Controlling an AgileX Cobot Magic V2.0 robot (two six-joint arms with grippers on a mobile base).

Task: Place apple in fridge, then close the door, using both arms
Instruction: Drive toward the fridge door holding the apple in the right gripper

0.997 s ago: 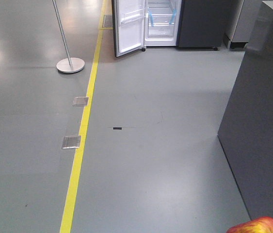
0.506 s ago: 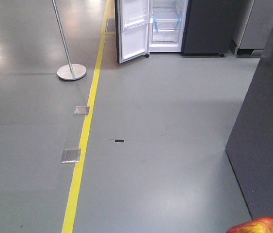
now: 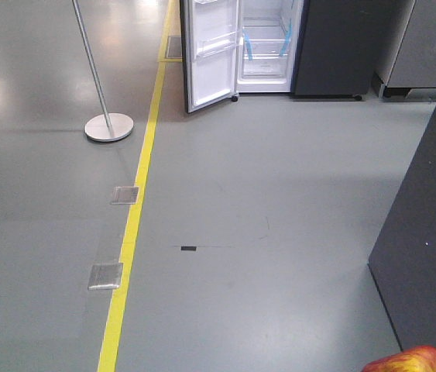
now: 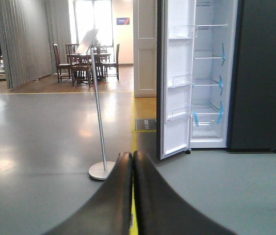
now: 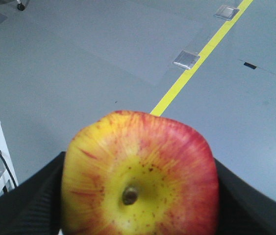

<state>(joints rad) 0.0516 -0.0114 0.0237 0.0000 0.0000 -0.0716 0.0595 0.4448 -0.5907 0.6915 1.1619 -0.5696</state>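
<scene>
the right hand (image 5: 138, 196) grips the apple (image 5: 140, 166), its black fingers (image 5: 25, 200) pressed against both sides, stem dimple facing the wrist camera, above the grey floor (image 3: 279, 194). the left hand (image 4: 131, 161) is closed on nothing, fingers touching. the fridge (image 3: 334, 39) stands well ahead across the floor, its door (image 3: 211, 54) swung open on the left, near a yellow line (image 3: 128, 232) and a pole stand (image 3: 109, 126).
</scene>
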